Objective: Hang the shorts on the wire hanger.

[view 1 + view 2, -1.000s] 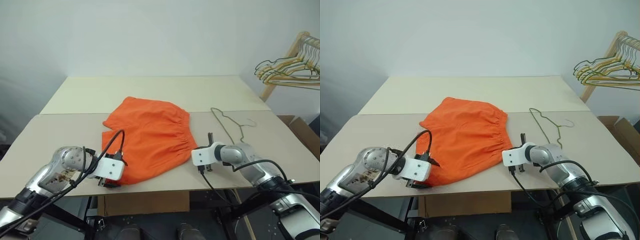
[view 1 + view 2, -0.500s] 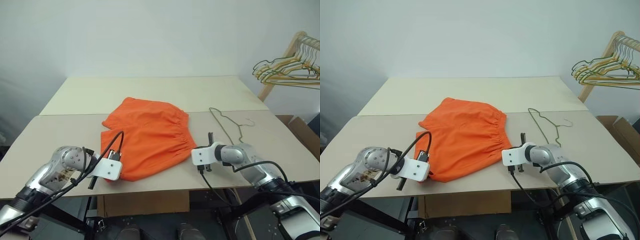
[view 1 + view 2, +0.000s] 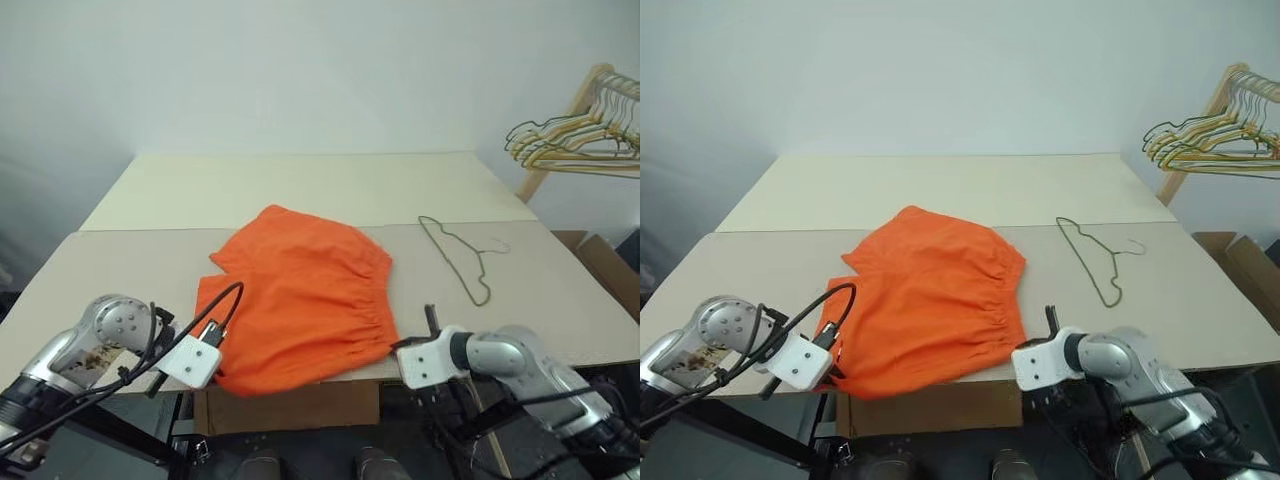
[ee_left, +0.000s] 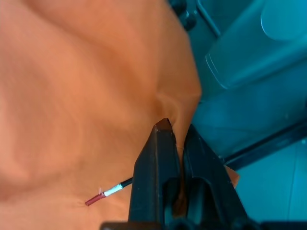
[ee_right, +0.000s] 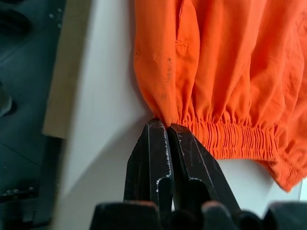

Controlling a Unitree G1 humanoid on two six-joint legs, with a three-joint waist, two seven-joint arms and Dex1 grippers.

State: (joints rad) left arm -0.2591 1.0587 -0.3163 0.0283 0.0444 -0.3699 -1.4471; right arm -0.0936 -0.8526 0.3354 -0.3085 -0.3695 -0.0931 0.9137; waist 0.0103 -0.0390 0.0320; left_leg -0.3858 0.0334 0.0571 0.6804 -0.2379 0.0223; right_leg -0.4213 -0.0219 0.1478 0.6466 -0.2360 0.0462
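While shorts [image 3: 300, 300] lie flat, wire hanger [image 3: 458, 256] hook points right

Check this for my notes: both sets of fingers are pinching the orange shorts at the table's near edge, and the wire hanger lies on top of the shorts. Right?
One thing is wrong: the wire hanger lies on the bare table, apart from the shorts, toward the robot's right, as the left eye view shows. The left gripper and right gripper do pinch the fabric.
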